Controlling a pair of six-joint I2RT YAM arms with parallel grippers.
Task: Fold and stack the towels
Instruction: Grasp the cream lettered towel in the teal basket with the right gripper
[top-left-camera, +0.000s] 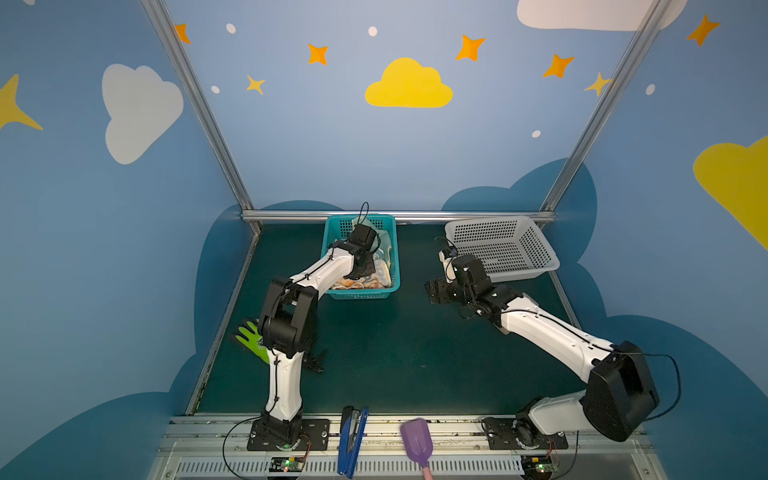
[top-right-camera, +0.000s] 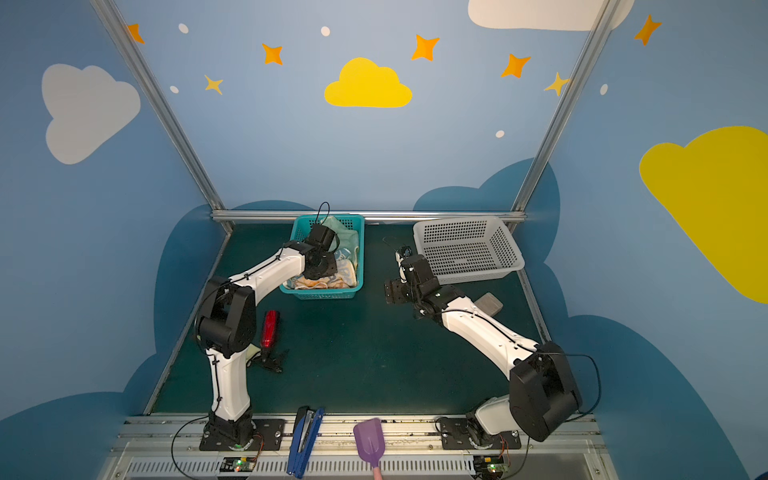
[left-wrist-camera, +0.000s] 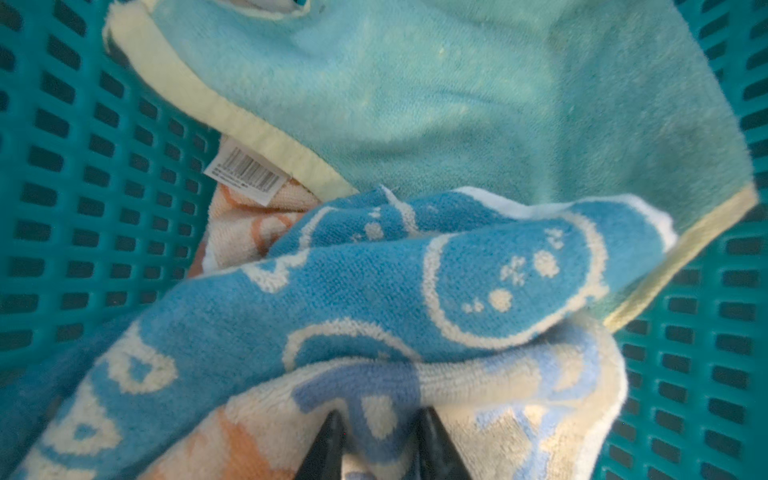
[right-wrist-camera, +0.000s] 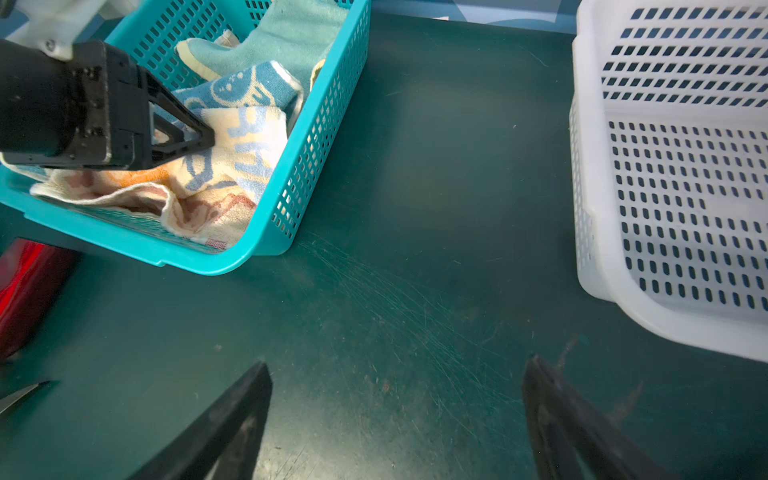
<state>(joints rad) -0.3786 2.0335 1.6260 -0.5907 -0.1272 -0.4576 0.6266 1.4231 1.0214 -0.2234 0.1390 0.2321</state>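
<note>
**Pinch on lettered towel (right-wrist-camera: 245, 158) inside teal basket (right-wrist-camera: 316, 145)**

All four towels lay crumpled in the teal basket, which stood at the back of the table (top-left-camera: 395, 353), left of centre in both top views. The left end effector (right-wrist-camera: 205, 139) reached down into it, its fingers drawn together to a point on the lettered towel. The left wrist view showed a fold of that cream cloth with pale blue letters caught between the two black fingertips (left-wrist-camera: 436, 453). It was therefore clenched on the lettered towel, which lay on top of the heap around the basket's middle.

The blue towel (left-wrist-camera: 374, 282), with white rabbits, lay bunched just beyond the fingers, touching the lettered one. The mint towel (left-wrist-camera: 457, 104), hemmed in pale yellow, was draped behind it against the basket's far wall. The orange towel (right-wrist-camera: 199, 212) lay at the basket's near end, partly under the lettered towel.

The right end effector (right-wrist-camera: 397, 363) hung released, jaws wide apart, over bare table in front of the gap between the two baskets. The white basket (right-wrist-camera: 594, 249) stood at the back right, well apart from the teal one.

A glove (top-left-camera: 253, 338), bright green, lay near the table's left edge by the left arm. A top view showed a red cylinder (top-right-camera: 269, 328) beside that arm and a grey block (top-right-camera: 489, 303) by the right arm, in front of the white basket. A purple scoop (top-left-camera: 415, 442) lay on the front rail.
</note>
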